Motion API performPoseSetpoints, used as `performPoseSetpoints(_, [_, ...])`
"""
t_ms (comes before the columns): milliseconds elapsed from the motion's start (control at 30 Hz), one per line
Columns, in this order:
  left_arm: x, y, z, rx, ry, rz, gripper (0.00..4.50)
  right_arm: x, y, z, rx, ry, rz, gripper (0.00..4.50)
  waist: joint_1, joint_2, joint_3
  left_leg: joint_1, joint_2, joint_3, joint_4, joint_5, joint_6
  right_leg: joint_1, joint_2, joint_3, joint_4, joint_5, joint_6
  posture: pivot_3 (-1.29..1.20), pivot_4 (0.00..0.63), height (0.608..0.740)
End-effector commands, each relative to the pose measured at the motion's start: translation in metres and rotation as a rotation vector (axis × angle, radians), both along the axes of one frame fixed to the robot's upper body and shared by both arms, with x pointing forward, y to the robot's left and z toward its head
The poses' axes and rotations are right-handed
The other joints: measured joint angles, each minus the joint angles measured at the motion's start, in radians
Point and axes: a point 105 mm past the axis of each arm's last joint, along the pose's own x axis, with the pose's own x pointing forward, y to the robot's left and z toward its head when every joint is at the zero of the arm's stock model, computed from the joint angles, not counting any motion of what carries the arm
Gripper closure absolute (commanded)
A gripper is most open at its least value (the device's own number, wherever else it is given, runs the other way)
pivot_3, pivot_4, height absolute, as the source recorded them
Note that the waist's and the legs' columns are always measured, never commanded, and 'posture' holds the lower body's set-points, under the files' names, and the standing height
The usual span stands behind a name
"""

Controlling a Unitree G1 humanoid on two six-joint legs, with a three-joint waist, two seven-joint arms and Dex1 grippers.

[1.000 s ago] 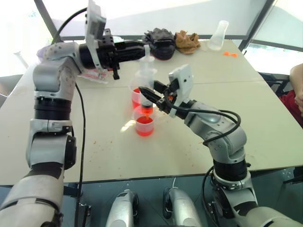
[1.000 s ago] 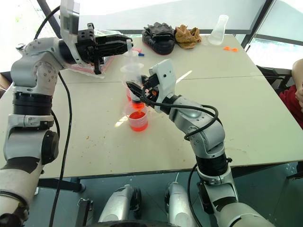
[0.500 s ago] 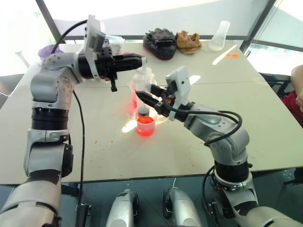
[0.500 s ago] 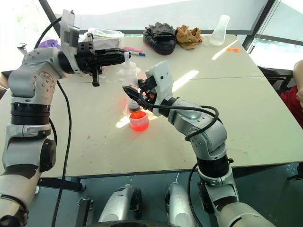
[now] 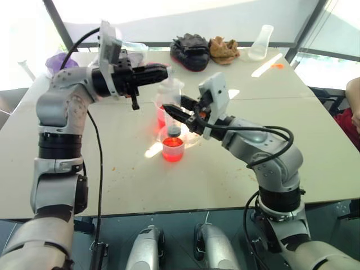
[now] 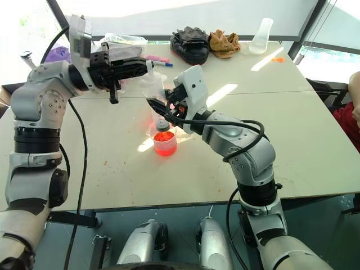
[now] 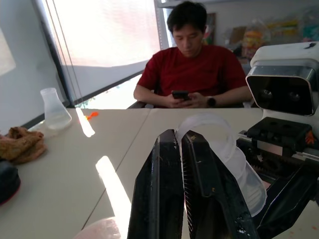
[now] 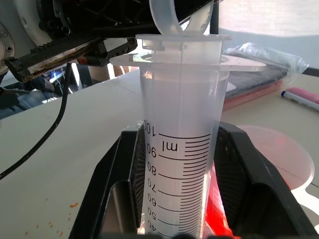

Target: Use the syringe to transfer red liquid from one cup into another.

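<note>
From the head views, the right gripper (image 5: 179, 112) holds the syringe (image 5: 170, 107) upright over the small cup (image 5: 172, 149), jaws pinching the barrel as half a second ago. The left gripper (image 5: 160, 70) has slid just off the plunger top, jaws nearly together.

The right wrist view adds printed graduations on an empty clear barrel, with the red liquid (image 8: 214, 211) glowing behind it.

The left wrist view shows a person (image 7: 192, 74) seated beyond the bench (image 7: 65, 169).
</note>
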Motion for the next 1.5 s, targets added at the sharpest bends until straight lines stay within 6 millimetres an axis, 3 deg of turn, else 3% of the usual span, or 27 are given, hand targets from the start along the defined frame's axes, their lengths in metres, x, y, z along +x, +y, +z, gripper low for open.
performPoseSetpoints(33, [-0.006,0.004,0.0,0.025,0.044,-0.029,3.1,-0.017,-0.003,0.046,0.095,-0.183,0.019,3.04,0.0,0.0,0.0,0.0,0.0,0.0,0.0,0.0,0.0,0.0,0.0,0.0,0.0,0.0,0.0,0.0,0.15,0.74])
performPoseSetpoints(167, [-0.003,0.018,0.008,0.013,0.02,0.044,2.13,-0.017,-0.003,0.047,0.096,-0.184,0.02,3.04,-0.001,0.0,0.0,0.0,0.0,0.0,0.0,0.0,0.0,0.0,0.0,0.0,0.0,0.0,0.0,0.0,0.15,0.74])
performPoseSetpoints(233, [-0.003,0.037,0.018,-0.038,0.022,0.109,1.66,-0.015,-0.009,0.056,0.118,-0.186,0.011,3.04,-0.004,0.0,0.0,0.0,0.0,0.0,0.0,0.0,0.0,0.0,0.0,0.0,0.0,0.0,0.0,0.0,0.15,0.74])
performPoseSetpoints(333, [-0.005,0.068,0.024,-0.119,0.051,0.22,1.66,-0.005,-0.034,0.085,0.219,-0.127,-0.009,3.04,-0.006,0.0,0.0,0.0,0.001,0.0,-0.001,0.0,0.0,-0.002,0.0,0.001,0.001,0.0,0.0,0.0,0.15,0.74])
performPoseSetpoints(467, [-0.007,0.09,0.004,-0.101,0.07,0.369,1.66,0.016,-0.073,0.104,0.223,0.049,-0.058,3.04,0.002,0.0,0.0,0.0,0.001,0.0,-0.001,0.0,0.0,0.0,-0.001,0.001,0.0,0.0,0.0,0.0,0.15,0.74])
performPoseSetpoints(500, [-0.009,0.093,-0.002,-0.096,0.073,0.397,1.66,0.023,-0.082,0.101,0.209,0.126,-0.08,3.04,0.004,0.0,0.0,0.0,0.001,0.0,-0.001,0.0,0.0,0.0,-0.001,0.001,0.0,0.0,0.0,0.0,0.15,0.74])
performPoseSetpoints(600, [-0.019,0.098,-0.039,-0.057,0.129,0.481,1.66,0.045,-0.111,0.048,0.083,0.485,-0.182,3.04,0.0,-0.001,-0.001,0.0,0.001,0.001,-0.001,-0.001,0.002,0.002,-0.002,0.001,-0.004,-0.001,-0.002,0.0,0.15,0.74])
performPoseSetpoints(700, [-0.023,0.101,-0.068,-0.034,0.151,0.596,1.66,0.042,-0.116,0.006,-0.046,0.65,-0.158,3.04,0.001,-0.001,-0.001,0.0,0.001,0.001,-0.002,-0.002,0.003,0.002,-0.002,0.001,-0.008,-0.002,-0.004,0.0,0.15,0.74])
performPoseSetpoints(900, [-0.022,0.103,-0.105,-0.101,0.147,0.846,1.66,0.048,-0.116,-0.043,-0.087,0.853,-0.151,3.04,-0.002,0.0,-0.001,-0.004,0.001,0.002,-0.002,-0.002,0.003,-0.002,0.0,0.001,-0.009,0.001,0.0,0.0,0.15,0.74])
performPoseSetpoints(1067, [-0.028,0.094,-0.124,-0.133,0.155,0.929,1.66,0.055,-0.115,-0.063,-0.092,0.955,-0.16,3.04,0.003,0.0,-0.001,-0.004,0.001,0.002,-0.002,-0.002,0.003,-0.001,0.0,0.001,-0.01,0.001,0.0,0.0,0.15,0.74])
performPoseSetpoints(1267, [-0.029,0.105,-0.133,-0.17,0.176,1.018,1.64,0.054,-0.123,-0.085,-0.129,1.04,-0.186,0.16,0.003,0.0,-0.001,-0.005,0.001,0.001,-0.001,-0.002,0.003,-0.001,-0.001,0.001,-0.01,0.001,0.0,0.0,0.15,0.74])
performPoseSetpoints(1500, [-0.026,0.107,-0.129,-0.2,0.174,1.031,1.64,0.058,-0.126,-0.088,-0.167,1.015,-0.217,0.06,0.003,0.0,-0.001,-0.005,0.001,0.001,-0.001,-0.002,0.003,-0.001,-0.001,0.001,-0.01,0.001,0.0,0.0,0.15,0.74])
